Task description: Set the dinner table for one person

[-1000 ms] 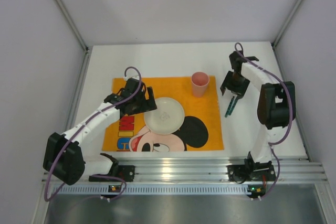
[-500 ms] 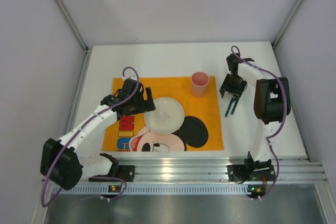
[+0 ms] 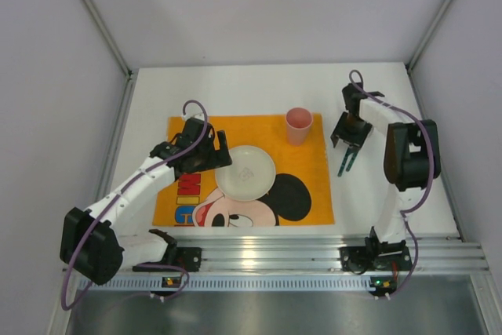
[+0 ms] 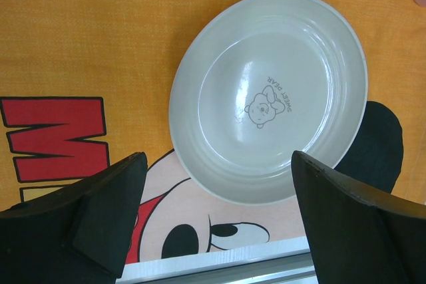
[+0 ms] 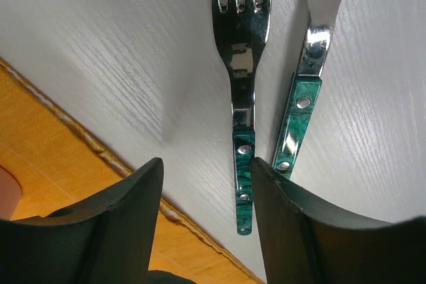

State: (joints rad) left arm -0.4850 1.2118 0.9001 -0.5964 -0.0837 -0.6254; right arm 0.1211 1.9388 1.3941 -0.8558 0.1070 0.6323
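A white plate (image 3: 245,172) sits on the orange Mickey Mouse placemat (image 3: 188,127) on the white dinner table (image 3: 235,88). A pink cup (image 3: 299,125) stands at the mat's far right corner. My left gripper (image 3: 220,151) is open and empty at the plate's left edge; the left wrist view shows the plate (image 4: 266,98) beyond the gripper (image 4: 216,164). A green-handled fork (image 5: 241,98) and a second green-handled utensil (image 5: 303,111) lie on the table right of the mat (image 3: 345,161). My right gripper (image 5: 206,164) is open above them, the fork's handle beside its right finger.
The metal rail (image 3: 274,253) with both arm bases runs along the near edge. Grey walls enclose the table on three sides. The mat's right edge (image 5: 80,138) lies close to the fork's left. The cup's rim (image 5: 6,194) shows at the lower left of the right wrist view.
The left arm's elbow swung a little left while its gripper stayed by the plate. The right arm shifted slightly above the cutlery, which lies where it was.
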